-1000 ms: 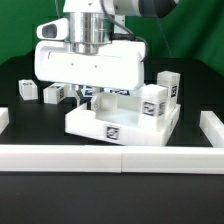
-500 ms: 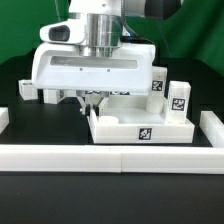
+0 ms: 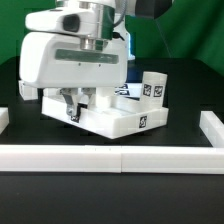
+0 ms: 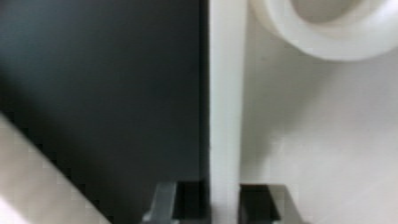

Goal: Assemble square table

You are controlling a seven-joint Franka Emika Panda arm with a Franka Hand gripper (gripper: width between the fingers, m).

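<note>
The white square table top (image 3: 118, 118) lies in the middle of the black table, turned at an angle, with tags on its side walls. My gripper (image 3: 76, 103) comes down over the middle of its side wall at the exterior view's left and is shut on the raised rim. In the wrist view the rim wall (image 4: 222, 100) runs between my two fingertips (image 4: 180, 205), and a round socket (image 4: 338, 30) shows on the tray floor. Small white tagged leg blocks stand upright: one (image 3: 152, 88) on the top's corner at the exterior view's right and one (image 3: 27, 90) behind at the view's left.
Long white border rails run along the front (image 3: 110, 158), with end pieces at the exterior view's right (image 3: 212, 126) and left (image 3: 3, 118). The arm's white body hides the area behind the top.
My gripper has swung toward the exterior view's left with the table top in its grasp. The top has turned from square-on to an angle and shifted left.
</note>
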